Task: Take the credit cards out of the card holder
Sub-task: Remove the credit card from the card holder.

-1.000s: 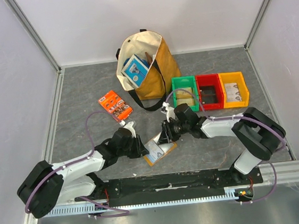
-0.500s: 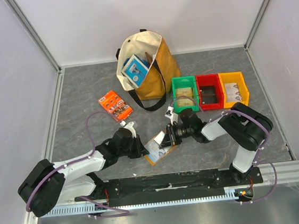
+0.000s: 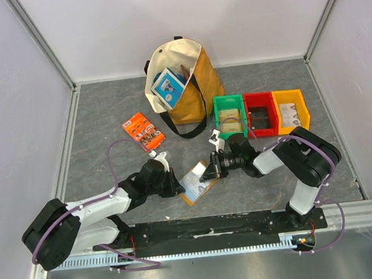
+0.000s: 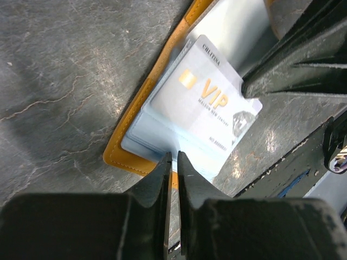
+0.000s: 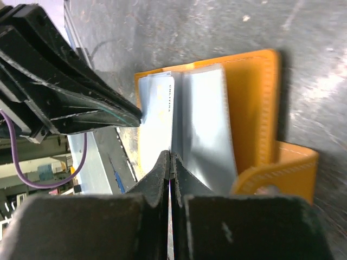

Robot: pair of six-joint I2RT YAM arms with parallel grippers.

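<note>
The orange-tan card holder [image 3: 208, 189] [image 4: 135, 108] [image 5: 255, 108] lies open on the grey table between the two arms, its pale blue-grey pockets facing up. A white credit card [image 3: 194, 182] [image 4: 206, 97] [image 5: 154, 124] printed "VIP" sticks partway out of a pocket. My left gripper [image 3: 177, 185] [image 4: 173, 158] is shut on the holder's near edge. My right gripper [image 3: 209, 171] [image 5: 171, 156] comes from the other side, its jaws pressed together on the white card's edge. Its black fingers [image 4: 293, 76] show in the left wrist view. No black card is visible.
A tan tote bag [image 3: 189, 72] with a blue-and-white box [image 3: 167, 88] stands at the back. An orange printed packet [image 3: 143, 132] lies to the left. Green [image 3: 218, 119], red [image 3: 249, 115] and yellow-orange [image 3: 276, 112] bins sit at the right. A metal rail [image 3: 202, 228] runs along the near edge.
My right gripper has closed fully on the card's edge, and that arm's elbow has drawn in. The left gripper has tightened on the holder and stayed in place.
</note>
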